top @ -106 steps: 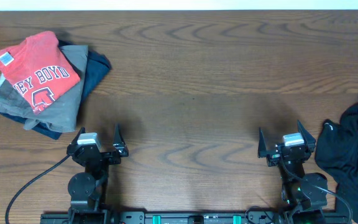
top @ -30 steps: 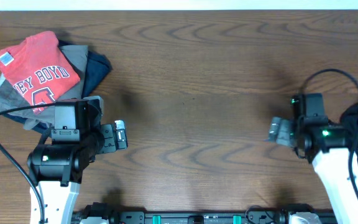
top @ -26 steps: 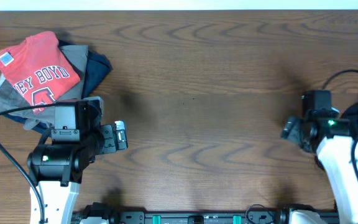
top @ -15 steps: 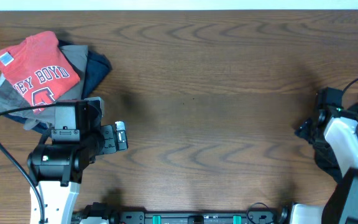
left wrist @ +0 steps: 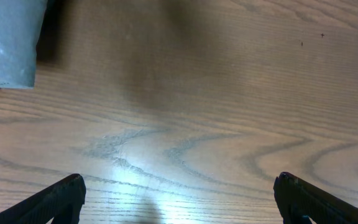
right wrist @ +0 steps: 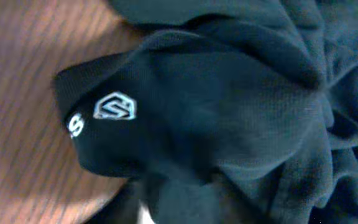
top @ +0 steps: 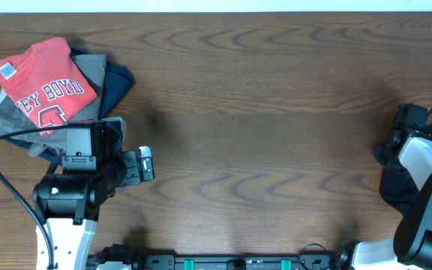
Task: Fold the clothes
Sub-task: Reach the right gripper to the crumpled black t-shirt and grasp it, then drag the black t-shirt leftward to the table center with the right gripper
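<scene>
**Operator:** Which step am I on?

**Spotter:** The very first, by my reckoning. The table shows only wood between your two hands. The black T-shirt lies in a crumpled heap right under your right hand, out at the table's right edge. None of it is spread flat or folded yet.

**Operator:** And the other clothes?

**Spotter:** The folded pile, with the red shirt on top, sits just beside your left hand and well apart from your right. It isn't your job, so leave it alone.

**Operator:** What are my hands doing?

**Spotter:** Your left hand hangs over plain wood with its fingers spread wide and nothing between them. Black cloth fills the right wrist view and the fingers don't show, but your right hand is closing on the cloth.

**Operator:** What does the next move call for?

**Spotter:** I'd say you need a firm pinch on one edge of the heap, then a pull toward the open wood so the shirt can be laid flat. A fold bearing a small white logo lies on the wood side of your right hand and looks like the nearest edge to take. Soft cloth like this will likely bunch, so pinch a single layer
</scene>
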You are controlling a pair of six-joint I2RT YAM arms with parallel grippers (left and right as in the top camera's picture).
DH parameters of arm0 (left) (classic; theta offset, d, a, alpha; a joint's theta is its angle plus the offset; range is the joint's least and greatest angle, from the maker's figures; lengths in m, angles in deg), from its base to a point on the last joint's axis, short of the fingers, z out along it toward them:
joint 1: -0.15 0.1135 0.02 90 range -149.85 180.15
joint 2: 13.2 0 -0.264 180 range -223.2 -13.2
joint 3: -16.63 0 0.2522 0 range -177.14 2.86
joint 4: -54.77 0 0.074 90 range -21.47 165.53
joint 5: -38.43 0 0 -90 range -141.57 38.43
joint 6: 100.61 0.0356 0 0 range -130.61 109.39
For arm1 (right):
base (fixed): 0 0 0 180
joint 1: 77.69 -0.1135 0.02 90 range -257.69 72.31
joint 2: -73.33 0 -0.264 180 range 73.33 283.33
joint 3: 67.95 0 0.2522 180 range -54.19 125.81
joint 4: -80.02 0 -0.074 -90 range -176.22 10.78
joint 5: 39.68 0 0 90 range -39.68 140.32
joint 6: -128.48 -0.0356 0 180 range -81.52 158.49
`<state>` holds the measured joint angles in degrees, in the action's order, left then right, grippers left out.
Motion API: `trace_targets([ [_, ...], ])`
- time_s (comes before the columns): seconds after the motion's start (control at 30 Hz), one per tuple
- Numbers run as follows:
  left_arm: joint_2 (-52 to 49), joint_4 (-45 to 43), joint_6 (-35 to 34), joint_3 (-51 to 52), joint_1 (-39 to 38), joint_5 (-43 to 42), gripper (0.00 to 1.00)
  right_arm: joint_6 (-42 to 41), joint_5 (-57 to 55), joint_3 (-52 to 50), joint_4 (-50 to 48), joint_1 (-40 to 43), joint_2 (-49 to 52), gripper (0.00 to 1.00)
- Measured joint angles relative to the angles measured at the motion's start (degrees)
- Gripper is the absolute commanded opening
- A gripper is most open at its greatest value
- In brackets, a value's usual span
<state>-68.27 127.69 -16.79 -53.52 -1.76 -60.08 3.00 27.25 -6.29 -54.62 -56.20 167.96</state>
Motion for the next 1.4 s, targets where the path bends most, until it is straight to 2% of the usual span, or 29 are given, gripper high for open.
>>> trace_targets([
  [0.23,0.0,0.0,0.0,0.0,0.0,-0.11,0.98,1.2,2.54,0.0,-1.55,0.35,0.66,0.01],
  [0.43,-0.02,0.02,0.0,0.0,-0.02,-0.13,0.98,9.97,18.99,2.36,-2.25,-1.38,0.22,0.01],
  [0.63,0.0,0.0,0.0,0.0,0.0,-0.11,0.98,17.84,36.41,7.41,-5.4,-12.26,-2.97,0.01],
  [0.83,-0.02,-0.02,0.0,0.0,-0.02,-0.11,0.98,15.04,41.55,9.27,-24.09,-25.62,-3.87,0.01],
  [0.93,-0.02,0.02,0.0,0.0,0.0,-0.11,0.98,10.84,38.93,9.94,-25.0,-30.71,-4.17,0.1],
  [1.0,-0.02,0.44,0.0,0.0,-0.02,-0.13,0.98,8.9,35.98,10.12,-20.72,-31.87,-4.39,0.11],
  [1.1,-0.02,0.96,0.0,0.0,-0.02,-0.13,0.98,6.56,29.16,10.14,-10.14,-31.47,-4.44,0.19],
  [1.13,-0.02,0.92,0.0,0.0,0.0,-0.13,0.98,5.77,26.56,10.03,-6.75,-31.08,-4.44,0.37],
  [1.2,-0.02,1.01,0.0,-0.02,-0.02,-0.13,0.98,4.35,20.33,9.94,-0.22,-30.08,-4.44,0.57],
  [1.23,-0.02,0.98,0.0,-0.02,-0.02,-0.13,0.98,3.67,17.14,9.9,2.4,-29.35,-4.44,0.64],
  [1.4,-0.02,0.94,0.0,-0.02,0.0,-0.11,0.98,3.04,4.44,9.9,9.77,-24.79,-4.44,0.66],
])
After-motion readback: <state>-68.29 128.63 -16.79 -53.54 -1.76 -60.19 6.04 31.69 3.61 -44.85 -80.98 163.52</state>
